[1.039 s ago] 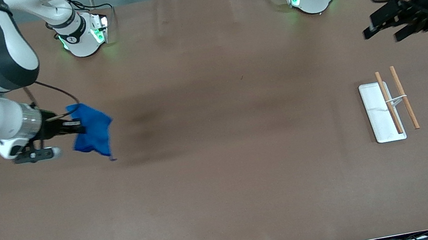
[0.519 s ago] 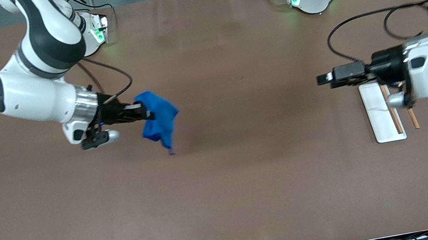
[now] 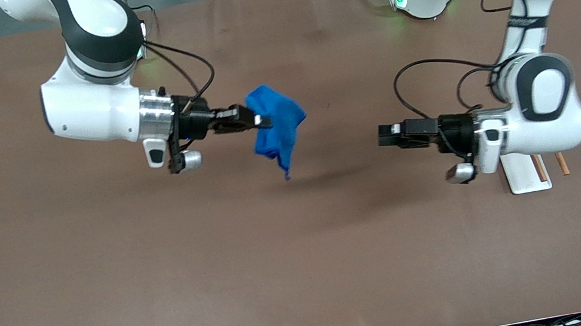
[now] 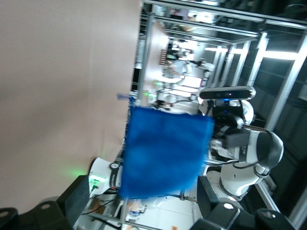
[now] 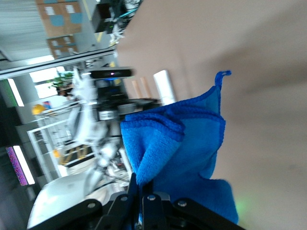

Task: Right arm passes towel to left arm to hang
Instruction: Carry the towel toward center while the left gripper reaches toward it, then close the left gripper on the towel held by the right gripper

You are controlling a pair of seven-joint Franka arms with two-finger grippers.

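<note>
- The towel [image 3: 277, 121], a small bright blue cloth with a darker stitched hem, hangs in the air over the middle of the brown worktop [image 3: 168, 280], pinched at one upper edge by the right gripper [image 3: 259, 121].
- The towel droops in soft folds, and a short loose thread dangles from its lowest corner. Its shadow falls on the worktop below it.
- The right arm [image 3: 99, 95] comes from its base at the top of the front view and reaches level toward the centre. Its gripper is closed tight on the towel; the right wrist view shows the black fingers [image 5: 144, 199] clamped on the folded hem of the towel [image 5: 182, 148].
- The left arm [image 3: 545, 100] comes from its own base and bends down so that the left gripper [image 3: 386, 135] points level at the towel, well apart from it, over the worktop.
- The left gripper's fingers are wide apart.
- In the left wrist view the towel [image 4: 163, 151] fills the centre as a flat blue rectangle.
- A white tray [image 3: 523, 176] with brown wooden sticks [image 3: 562, 163] lies on the worktop toward the left arm's end, mostly covered by the left arm.
- No readable writing or brand marks show.
</note>
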